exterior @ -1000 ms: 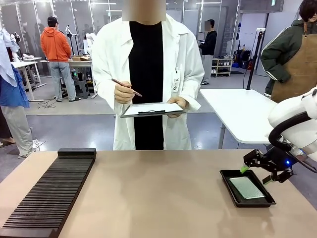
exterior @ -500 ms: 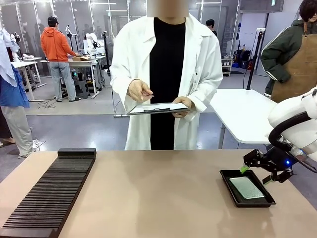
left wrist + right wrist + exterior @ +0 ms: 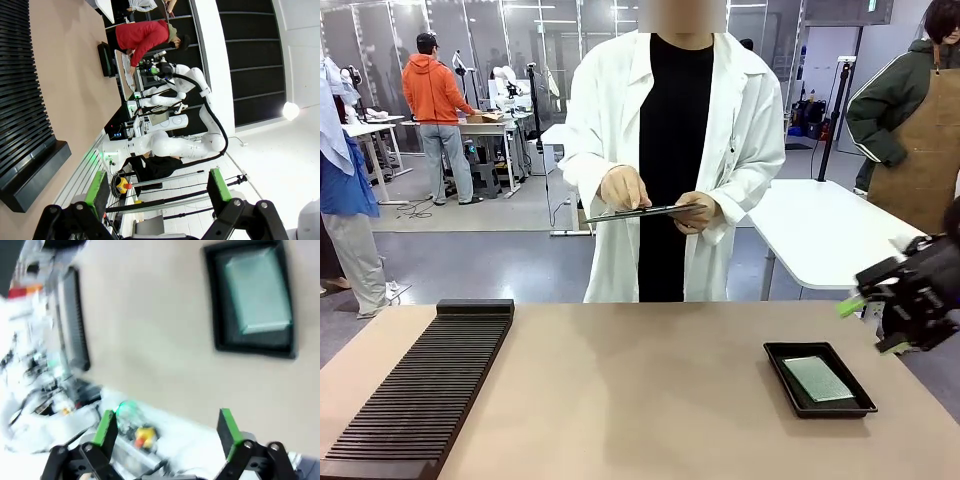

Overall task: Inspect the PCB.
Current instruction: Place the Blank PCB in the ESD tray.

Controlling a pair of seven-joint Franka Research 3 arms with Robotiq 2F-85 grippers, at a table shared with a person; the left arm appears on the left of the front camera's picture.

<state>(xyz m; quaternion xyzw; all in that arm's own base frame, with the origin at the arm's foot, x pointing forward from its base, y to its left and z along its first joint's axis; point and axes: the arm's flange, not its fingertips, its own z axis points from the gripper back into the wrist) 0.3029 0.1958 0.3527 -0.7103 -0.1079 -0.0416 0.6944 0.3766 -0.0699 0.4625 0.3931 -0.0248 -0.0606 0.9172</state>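
The PCB (image 3: 819, 379) lies flat inside the black tray (image 3: 782, 367) at the lower right of the front view. The right gripper (image 3: 871, 323) hangs in the air up and to the right of the tray, near the right edge of the frame. Its 2 green fingers (image 3: 105, 428) are spread wide and hold nothing. The left gripper (image 3: 157, 186) shows at the bottom of its own wrist view. It is spread wide too, with nothing between its fingers.

What could go wrong? The board is thin and flat and sits low in the tray. If the fingers come down on the tray wall, they may push the tray or tip it. The grip could also slip off the thin edge.

A moment ago the right gripper was low, just over the back of the tray. Now it is higher and farther right. The person (image 3: 672, 150) with the clipboard (image 3: 642, 211) has stepped toward the right too.
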